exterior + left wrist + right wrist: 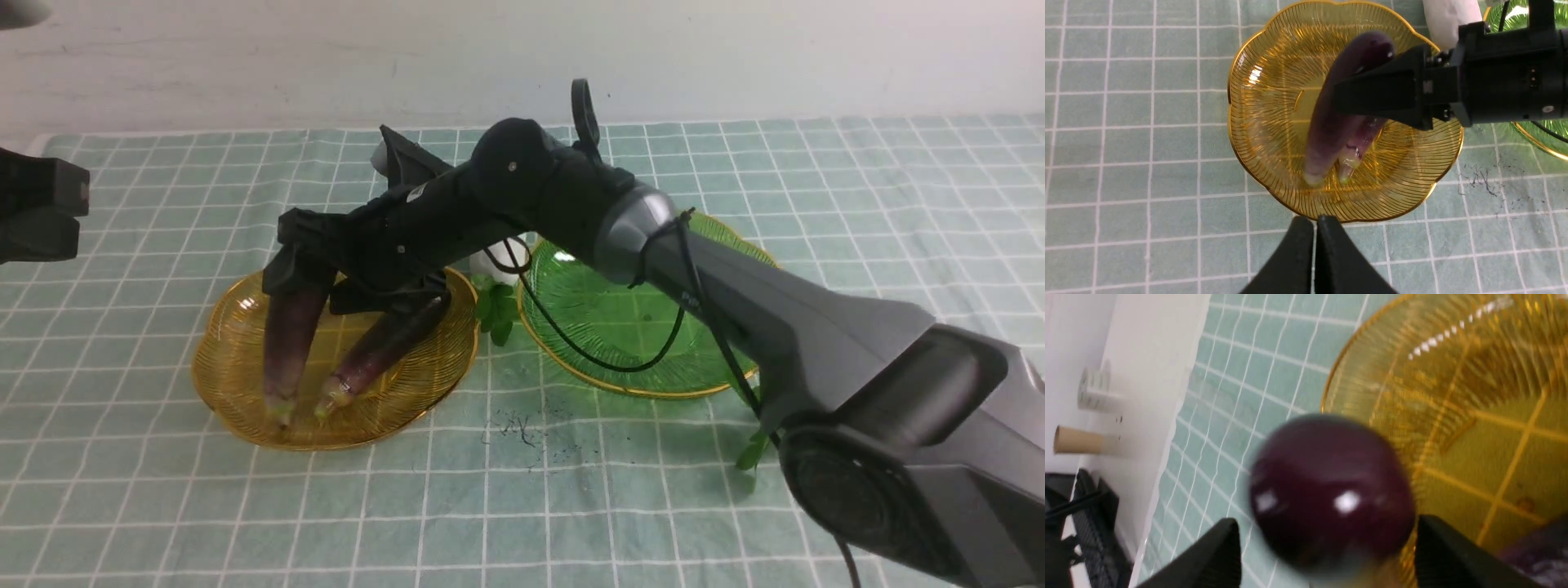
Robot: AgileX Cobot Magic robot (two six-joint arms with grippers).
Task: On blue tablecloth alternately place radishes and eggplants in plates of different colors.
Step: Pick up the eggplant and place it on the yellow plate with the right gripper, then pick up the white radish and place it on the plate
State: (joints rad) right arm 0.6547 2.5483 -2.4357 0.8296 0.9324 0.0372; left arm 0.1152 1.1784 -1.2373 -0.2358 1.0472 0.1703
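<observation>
Black right fingers (314, 286): standing open on either side of the first eggplant (294, 335); a slim gap shows at one side in the right wrist view, contact on the other unclear.
First eggplant: between those fingers, tilted over the amber plate (237, 384), blurred in both wrist views; stem end to 6 o'clock in the front view. Whether it touches the plate, cannot tell.
Second eggplant (384, 347): lying in the amber plate, stem end to 7 o'clock, other end partly under the right fingers.
White radish (500, 260): on the cloth at the amber plate's 2 o'clock, beside its rim; leaves to 6 o'clock, between the plates.
Green plate (620, 327): at 3 o'clock from the amber one, right arm (735, 286) crossing above.
Green leaves (755, 449): just off the green plate's rim, between 4 and 5 o'clock; the rest hidden by the arm.
Left fingers (1316, 220): closed together, well apart from the right pair.
Blue tablecloth (392, 506): white-gridded, under both plates; dark smudge (522, 429) at the amber plate's 4 o'clock.
</observation>
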